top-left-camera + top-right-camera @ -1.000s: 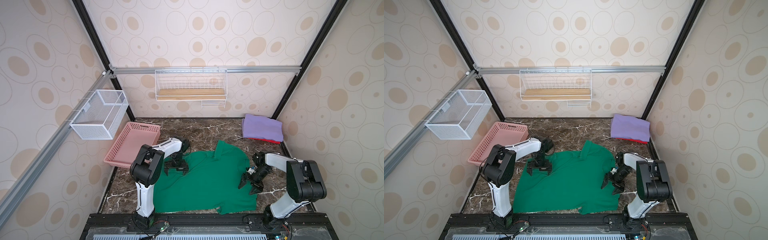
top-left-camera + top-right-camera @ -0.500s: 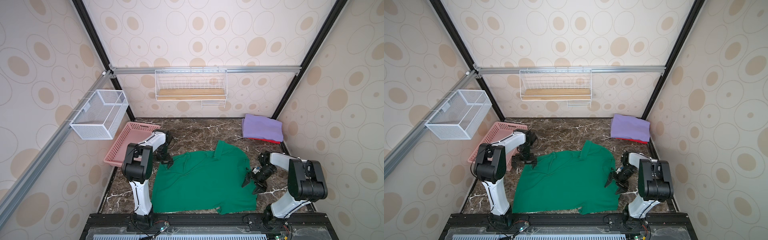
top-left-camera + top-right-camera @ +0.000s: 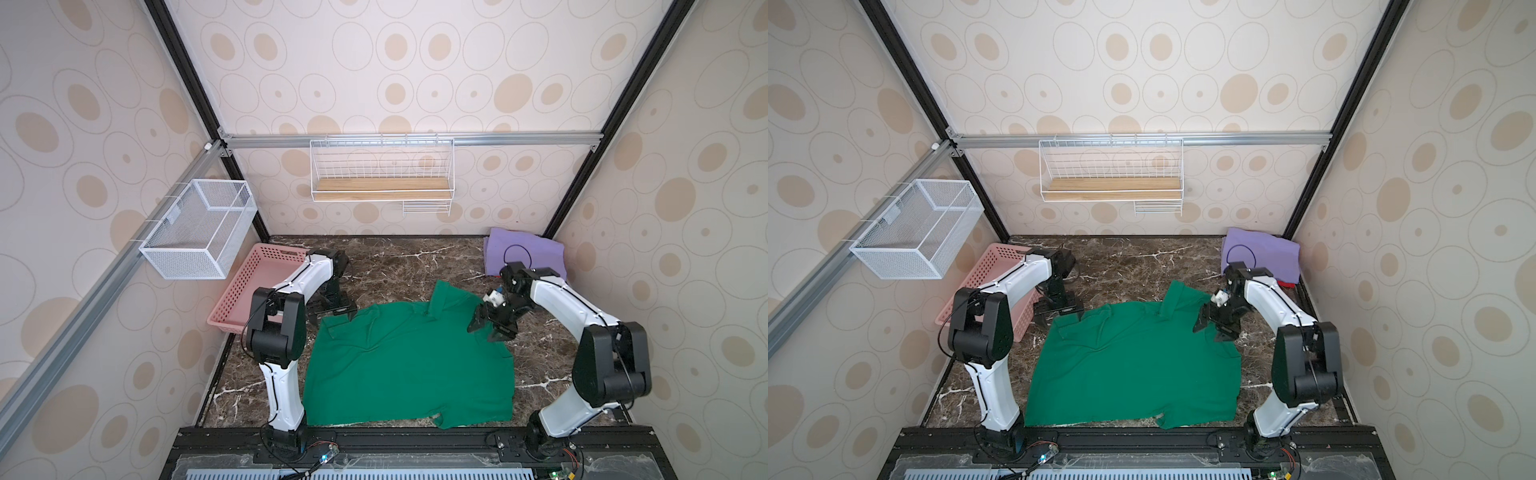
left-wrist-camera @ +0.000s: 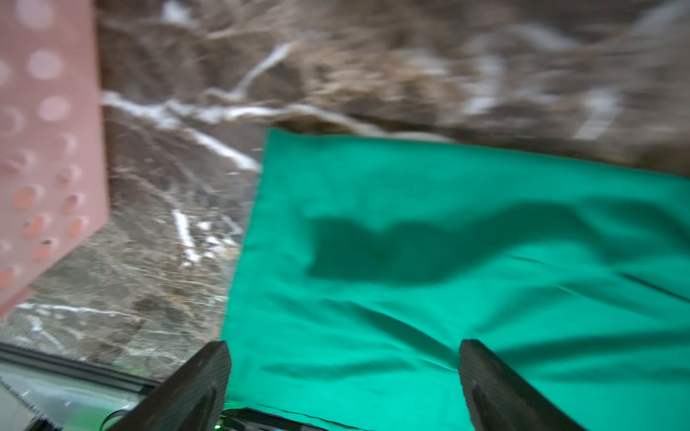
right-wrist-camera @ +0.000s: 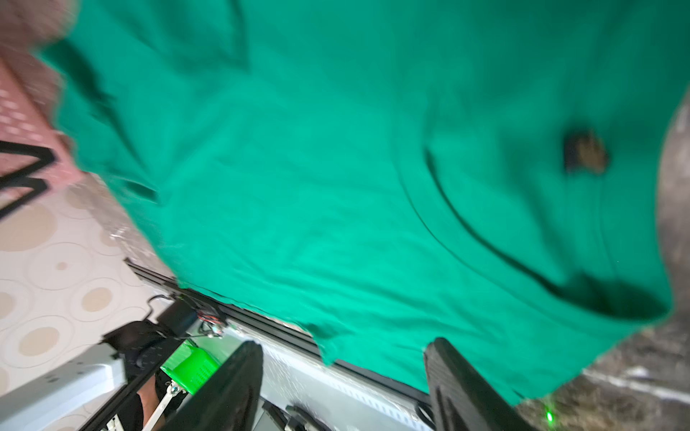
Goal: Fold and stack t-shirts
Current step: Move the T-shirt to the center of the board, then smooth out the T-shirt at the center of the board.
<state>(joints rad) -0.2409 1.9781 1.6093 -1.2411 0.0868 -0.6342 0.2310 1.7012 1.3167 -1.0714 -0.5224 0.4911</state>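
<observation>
Gaping empty, the left claw has the shirt corner at its tips. The right claw, also spread, has the shirt's edge beneath.

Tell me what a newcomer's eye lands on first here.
The bright green t-shirt, spread nearly flat across the middle of the dark marble table. Next, the left gripper and right gripper, both open, at its far corners, and the folded lavender t-shirt in the far right corner.
</observation>
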